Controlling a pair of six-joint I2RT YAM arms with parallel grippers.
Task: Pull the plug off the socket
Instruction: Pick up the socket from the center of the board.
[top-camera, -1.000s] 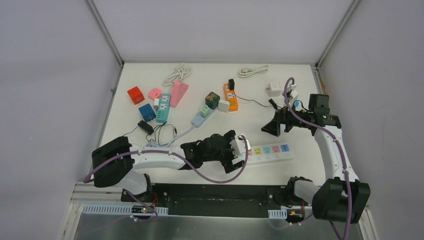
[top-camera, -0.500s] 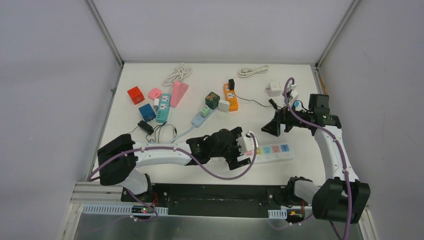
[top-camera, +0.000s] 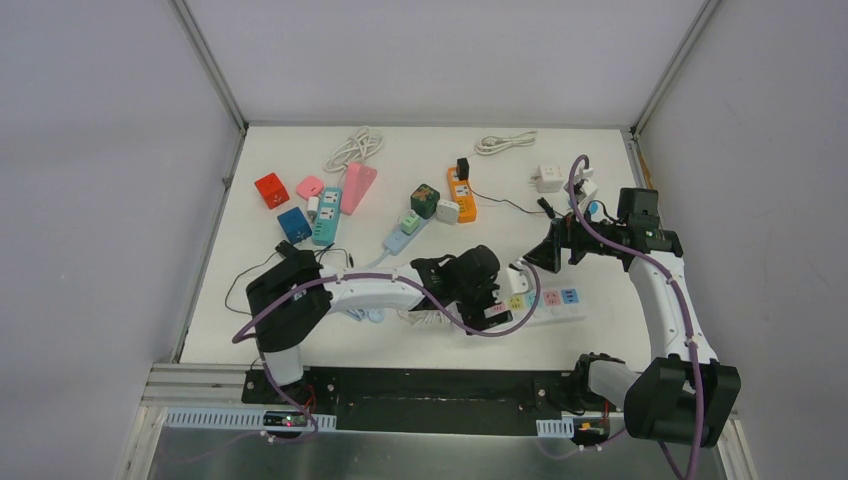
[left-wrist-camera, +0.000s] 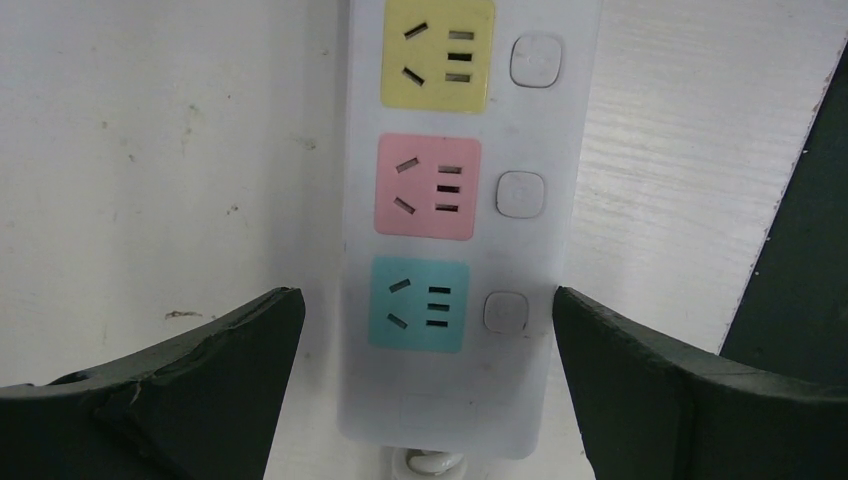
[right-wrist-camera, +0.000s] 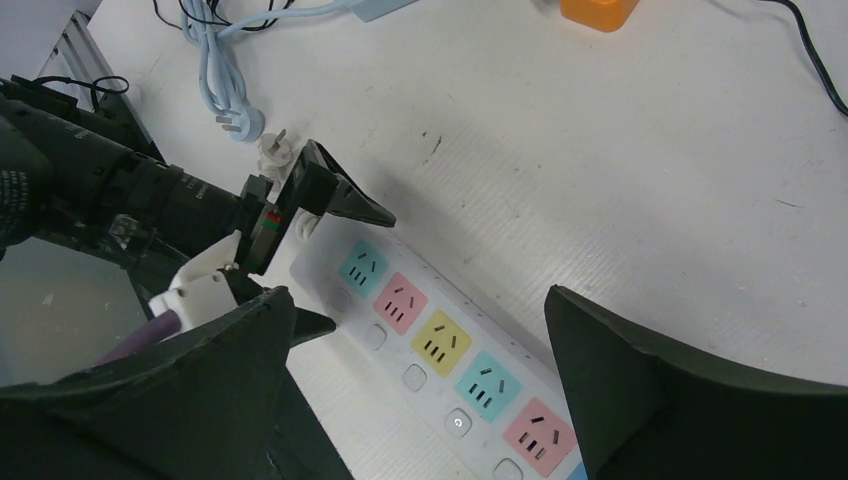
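1. Left arm: lies low along the near edge and reaches right, wrist turned down over the strip's end.
2. White plug: loose on the table with prongs showing, just left of the strip's left end.
3. Orange strip, far centre: black plug seated in its far end.
4. Left gripper: jaws spread fully and gripping nothing. They straddle the left end of the white power strip, with 1 teal socket between the fingers.
5. Strip lies flat, near centre-right. It has 6 sockets: teal, pink, yellow, teal, pink, blue, each with bare slots and 1 button. Print is too small to read.
6. Right gripper: wide apart and empty, above the strip's far side, aimed left and down.
7. Right arm: elbow high at the right edge, forearm angled left.
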